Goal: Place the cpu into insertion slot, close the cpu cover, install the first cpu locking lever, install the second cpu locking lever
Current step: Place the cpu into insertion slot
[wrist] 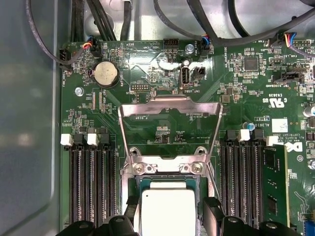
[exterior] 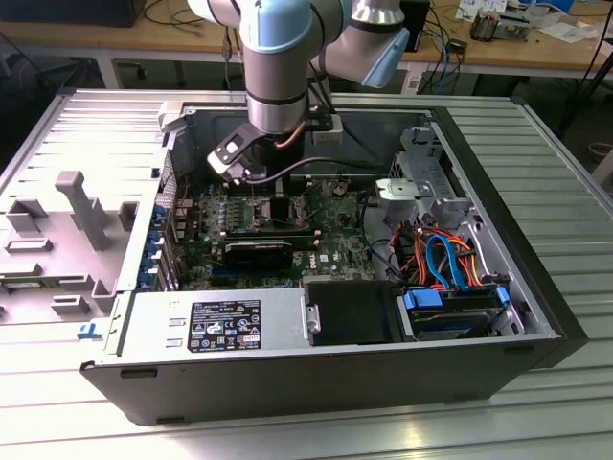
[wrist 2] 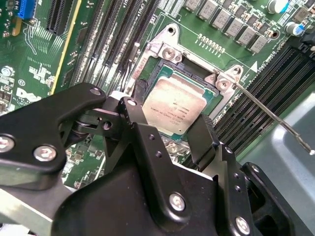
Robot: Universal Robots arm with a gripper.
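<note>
The cpu (wrist 2: 172, 103), a square chip with a dull silver top, lies level in the insertion slot (wrist 2: 153, 73), whose dark frame and metal rim show around it. My gripper (wrist 2: 170, 109) straddles the chip, its black fingers (wrist 2: 140, 91) against two opposite edges. In the first wrist view the cpu (wrist: 167, 214) sits between the fingertips (wrist: 214, 212), and the cpu cover (wrist: 170, 104) stands raised on its hinge past the slot (wrist: 167, 168). A thin locking lever (wrist 2: 275, 117) sticks up free beside the socket. In the exterior view the gripper (exterior: 278, 187) reaches down into the open computer case.
Long memory slots (wrist 2: 115, 44) flank the socket on both sides, one holding a green module (wrist: 273, 182). Cables (exterior: 441, 254) and a drive cage (exterior: 421, 182) fill the exterior view's right of the case. A black card (exterior: 259, 251) and the power supply (exterior: 215, 326) lie nearer the camera.
</note>
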